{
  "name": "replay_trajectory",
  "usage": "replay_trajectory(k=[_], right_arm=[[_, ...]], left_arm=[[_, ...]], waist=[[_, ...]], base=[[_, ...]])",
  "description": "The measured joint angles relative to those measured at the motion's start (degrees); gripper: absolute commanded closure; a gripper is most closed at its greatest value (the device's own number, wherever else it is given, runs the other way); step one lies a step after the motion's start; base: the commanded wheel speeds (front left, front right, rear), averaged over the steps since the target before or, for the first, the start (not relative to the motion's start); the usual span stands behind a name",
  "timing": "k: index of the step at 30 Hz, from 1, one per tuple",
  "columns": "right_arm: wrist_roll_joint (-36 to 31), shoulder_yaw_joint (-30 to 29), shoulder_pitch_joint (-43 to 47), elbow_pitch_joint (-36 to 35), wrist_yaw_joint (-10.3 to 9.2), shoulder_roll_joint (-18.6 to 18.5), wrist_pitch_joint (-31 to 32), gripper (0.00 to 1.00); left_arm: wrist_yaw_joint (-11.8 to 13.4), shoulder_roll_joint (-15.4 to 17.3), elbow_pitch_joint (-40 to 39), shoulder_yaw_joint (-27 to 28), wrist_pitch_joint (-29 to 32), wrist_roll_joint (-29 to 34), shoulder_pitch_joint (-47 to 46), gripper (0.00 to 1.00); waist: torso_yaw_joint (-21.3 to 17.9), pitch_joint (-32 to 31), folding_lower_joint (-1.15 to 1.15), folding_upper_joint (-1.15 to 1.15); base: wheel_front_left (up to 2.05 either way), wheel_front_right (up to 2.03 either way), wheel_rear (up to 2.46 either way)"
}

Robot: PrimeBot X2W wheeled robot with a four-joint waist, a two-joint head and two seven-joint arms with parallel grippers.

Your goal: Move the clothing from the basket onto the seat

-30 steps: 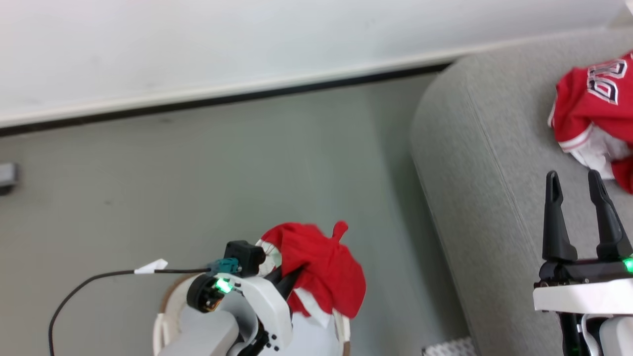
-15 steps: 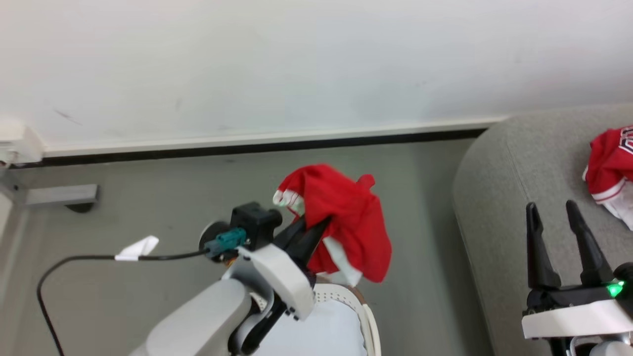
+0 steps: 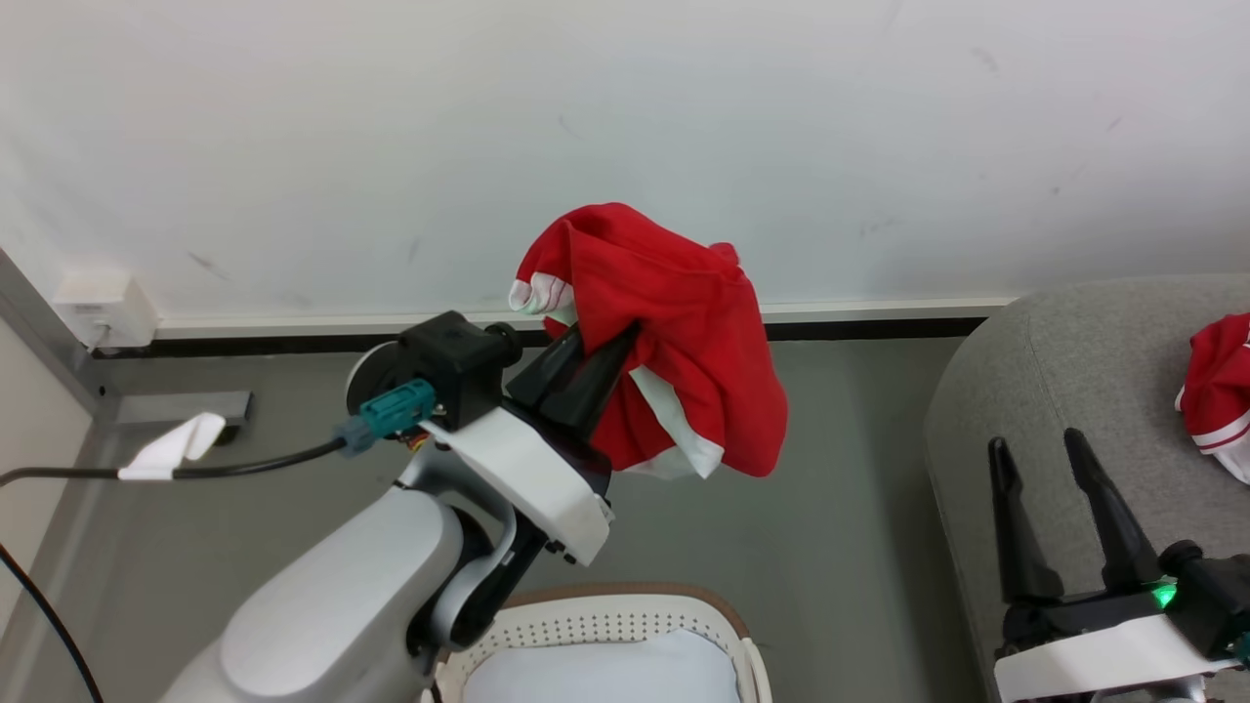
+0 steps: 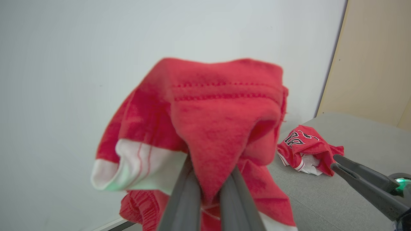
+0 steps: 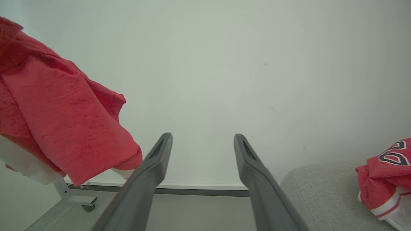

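Observation:
My left gripper (image 3: 598,344) is shut on a red garment with white trim (image 3: 684,381), held in the air above the cream-white basket (image 3: 625,620) at the bottom edge. In the left wrist view the clothing (image 4: 212,118) drapes over my left gripper (image 4: 210,189), hiding its tips. A red jersey with numerals (image 3: 1221,395) lies on the grey seat (image 3: 1055,391) at the right, also seen as the jersey (image 4: 305,149) and the jersey (image 5: 385,173). My right gripper (image 3: 1040,451) hangs open over the seat's edge, its own view showing the right gripper (image 5: 203,138) with nothing between the fingers.
A white wall with a dark baseboard (image 3: 859,327) runs behind. A grey metal leg (image 3: 176,405) and a wall socket (image 3: 103,308) stand at the left. A black cable (image 3: 244,464) trails from my left wrist. Grey floor (image 3: 840,547) lies between basket and seat.
My left arm has lifted the red garment up out of the basket. The head camera has tilted up, so wall, seat and basket sit lower in the picture.

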Motion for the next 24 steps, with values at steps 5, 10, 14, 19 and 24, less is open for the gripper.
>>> replay_trajectory(k=[5,10,14,19,24], right_arm=[[0.1,2.9,0.4,0.3,0.00,-0.3,0.7,0.00],[0.6,4.7,0.6,0.4,0.00,-0.5,0.8,0.00],[0.7,7.0,0.8,0.5,0.00,-1.3,0.9,0.00],[0.6,13.6,0.9,0.1,0.00,-2.8,1.5,0.00],[0.6,21.2,0.5,0.1,0.00,-3.3,1.8,0.00]], left_arm=[[1.0,0.6,-1.2,0.1,0.1,-0.4,1.2,1.00],[1.6,1.4,-1.5,0.1,0.5,-0.4,1.9,1.00],[2.0,1.4,-1.5,-0.1,0.5,-0.5,2.5,1.00],[1.9,1.0,-1.3,-0.4,0.4,-0.9,3.3,1.00],[1.8,0.4,-0.8,-0.8,-0.4,-1.2,3.7,1.00]], waist=[[-0.2,-0.8,0.00,0.00],[-0.7,-1.4,0.00,0.00],[-0.8,-2.0,0.00,0.00],[-0.7,-2.6,0.01,0.00],[-0.5,-3.0,0.00,0.00]], base=[[0.00,0.00,0.00],[0.00,0.00,0.00],[0.00,0.00,0.00],[0.00,0.00,0.00],[0.00,0.00,0.00]])
